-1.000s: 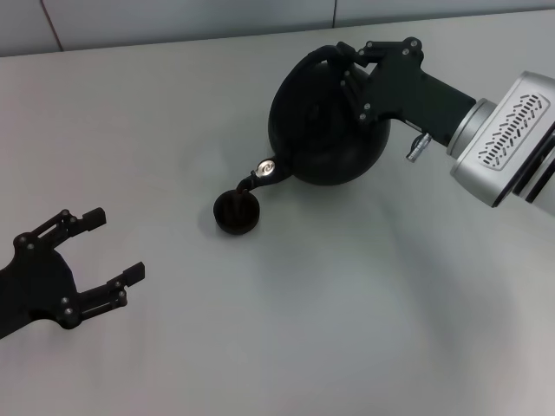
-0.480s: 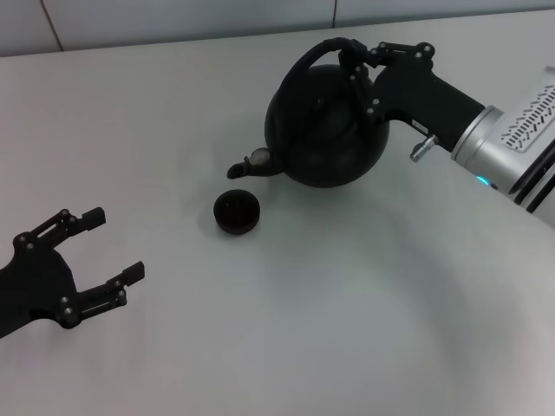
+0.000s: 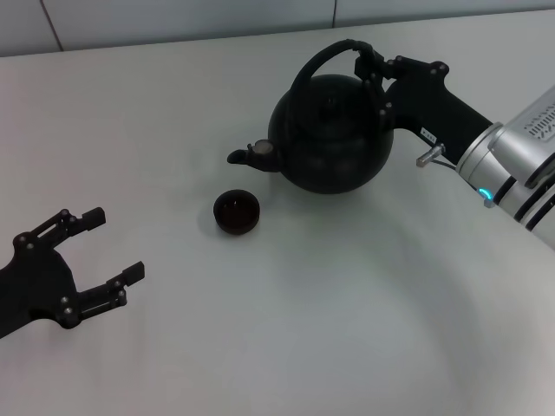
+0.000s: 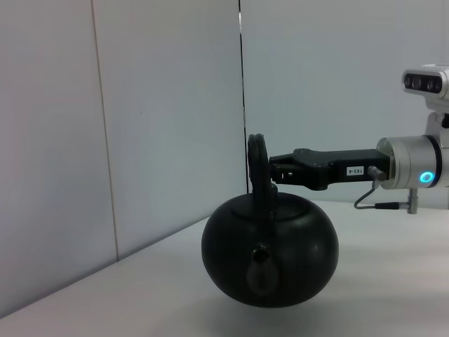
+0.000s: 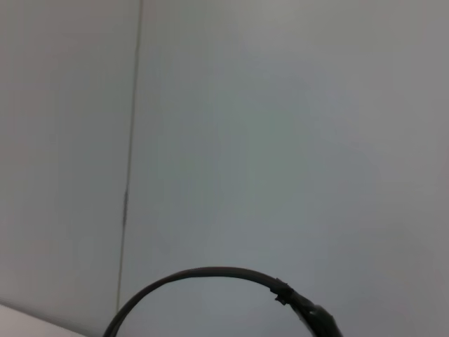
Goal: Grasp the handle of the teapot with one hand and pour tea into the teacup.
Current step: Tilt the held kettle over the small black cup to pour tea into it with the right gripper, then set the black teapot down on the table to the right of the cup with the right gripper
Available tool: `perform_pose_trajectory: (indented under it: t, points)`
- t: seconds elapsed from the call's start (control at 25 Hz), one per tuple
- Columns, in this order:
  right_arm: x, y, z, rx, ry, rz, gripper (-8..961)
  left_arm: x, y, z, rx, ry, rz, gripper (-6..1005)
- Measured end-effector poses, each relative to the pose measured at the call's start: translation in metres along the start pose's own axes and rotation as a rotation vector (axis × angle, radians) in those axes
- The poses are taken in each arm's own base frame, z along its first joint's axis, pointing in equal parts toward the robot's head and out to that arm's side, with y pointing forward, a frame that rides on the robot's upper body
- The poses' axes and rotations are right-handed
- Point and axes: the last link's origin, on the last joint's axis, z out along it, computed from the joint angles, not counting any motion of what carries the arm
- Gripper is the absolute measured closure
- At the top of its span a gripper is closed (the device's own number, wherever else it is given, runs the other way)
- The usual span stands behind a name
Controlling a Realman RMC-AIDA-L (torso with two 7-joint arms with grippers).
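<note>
Right hand (image 3: 368, 65) clamped on handle (image 3: 323, 57), teapot (image 3: 329, 134) upright beside teacup (image 3: 237, 211), left hand (image 3: 91, 251) spread wide, well apart.

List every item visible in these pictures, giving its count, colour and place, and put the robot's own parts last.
teapot: one, matte black, far right part of the table, spout pointing to the robot's left.
handle: one, black, arched over the teapot's top.
teacup: one, black, dark liquid inside, on the table near the spout, closer to the robot.
table: one, pale grey.
wall: pale grey panels, behind the table.
right gripper: one, black on a silver arm, fingers shut on the handle.
left gripper: one, black, open, near left edge.
</note>
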Motion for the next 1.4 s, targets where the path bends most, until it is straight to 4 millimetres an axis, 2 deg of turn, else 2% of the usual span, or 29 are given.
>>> perform_pose_trajectory:
  t: [0.56,0.92,1.4]
  points:
    - [0.005,0.000,-0.005,0.025,0.010,0.044,863,0.001,0.000,0.001,-0.001,0.001,0.002,135]
    - [0.012,-0.016,-0.027,0.123,0.016,0.060,863,0.001,-0.001,0.002,-0.003,0.003,0.004,135]
    - [0.014,-0.018,-0.032,0.139,0.020,0.066,862,0.002,-0.002,0.003,-0.006,0.006,0.007,135]
